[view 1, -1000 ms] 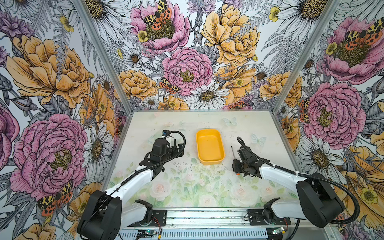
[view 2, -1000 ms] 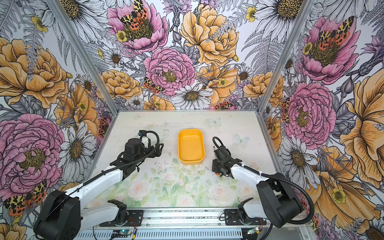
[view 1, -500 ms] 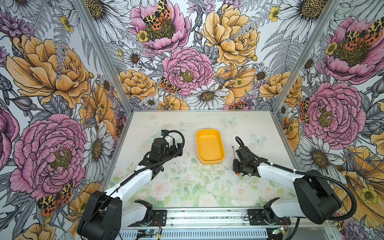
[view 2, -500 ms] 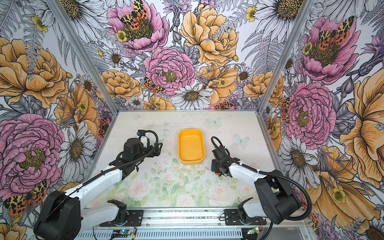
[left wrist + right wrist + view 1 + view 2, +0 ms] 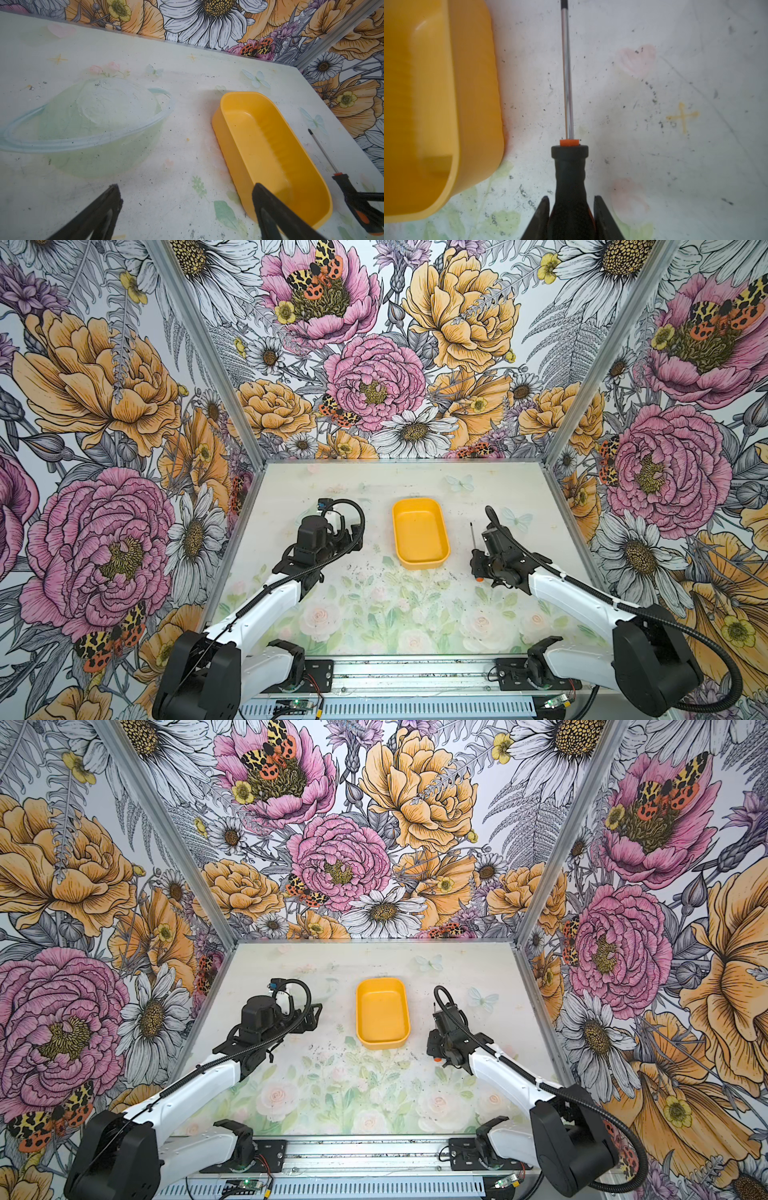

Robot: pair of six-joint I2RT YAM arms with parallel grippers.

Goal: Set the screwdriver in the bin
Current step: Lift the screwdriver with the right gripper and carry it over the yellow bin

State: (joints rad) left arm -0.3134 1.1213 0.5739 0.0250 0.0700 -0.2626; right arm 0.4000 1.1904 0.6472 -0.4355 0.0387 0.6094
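Note:
The screwdriver is held slightly above the table just right of the bin, its thin shaft pointing toward the back wall. My right gripper is shut on the black handle, one finger on each side. In both top views the orange end cap peeks out below the right gripper. The yellow-orange bin stands empty at mid-table. My left gripper hovers open left of the bin, holding nothing. The left wrist view also shows the screwdriver.
The floral-printed table carries dark specks and scuffs. Patterned walls close in the back and both sides, and a metal rail with the arm bases runs along the front edge.
My right gripper's jaws have closed onto the screwdriver handle. The left arm has shifted slightly to the left.

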